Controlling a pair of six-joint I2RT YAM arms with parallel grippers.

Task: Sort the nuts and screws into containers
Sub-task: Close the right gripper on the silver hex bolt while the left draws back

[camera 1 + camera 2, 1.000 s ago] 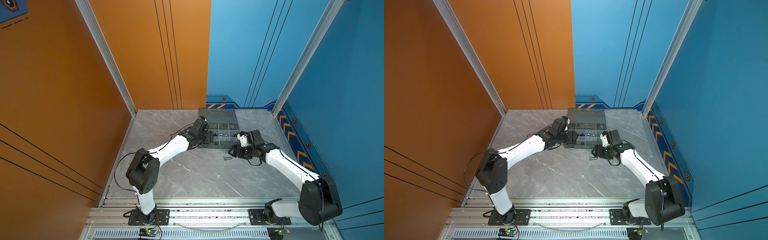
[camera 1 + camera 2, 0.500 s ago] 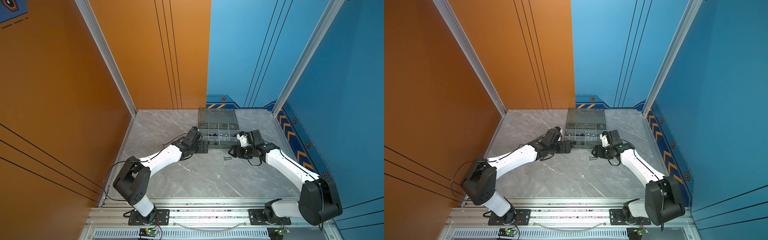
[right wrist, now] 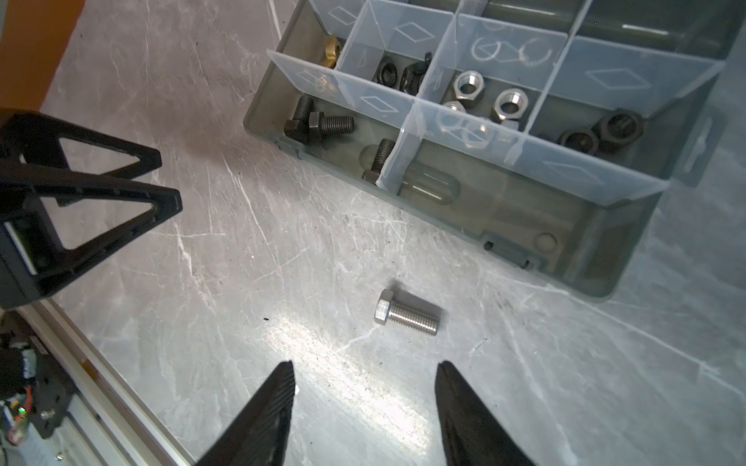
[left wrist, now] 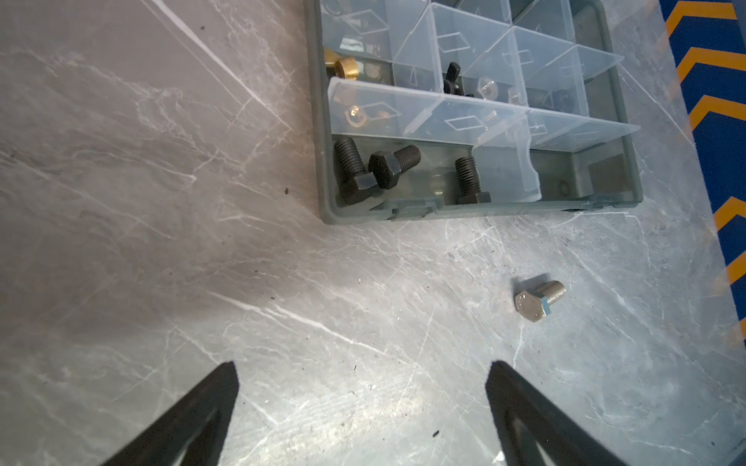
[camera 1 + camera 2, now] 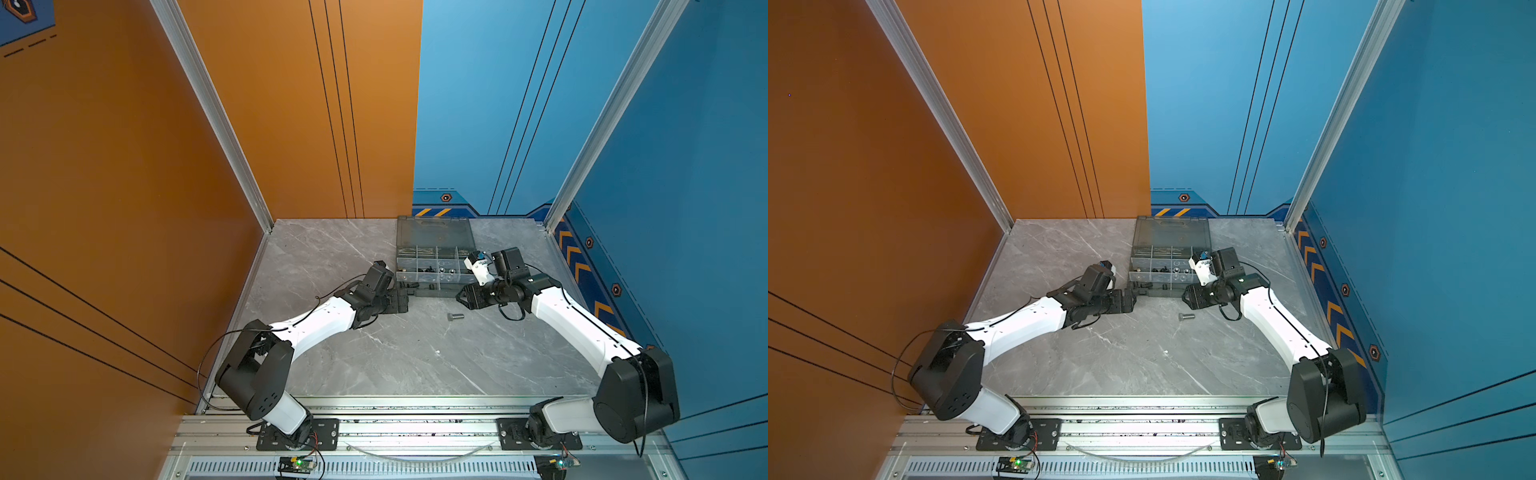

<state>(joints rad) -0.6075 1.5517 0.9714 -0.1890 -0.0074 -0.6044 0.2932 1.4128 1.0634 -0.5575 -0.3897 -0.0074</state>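
Screw (image 3: 407,312) lies loose just ahead of right end effector (image 3: 364,365).

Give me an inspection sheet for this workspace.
Surface: grey marbled tabletop, scratched.
Job's things: smoky-grey translucent plastic organizer case, lid open; three matte black hex bolts in one compartment; silver hex nuts, black hex nuts, brass nut in others; shiny silver hex bolt loose on the tabletop.
Clutter: nothing seen.
Grippers: left gripper open, empty; right gripper open, empty, near the silver bolt.
Cables: black cables loop beside both arms.
Surroundings: orange wall panels, blue wall panels, aluminium base rail.
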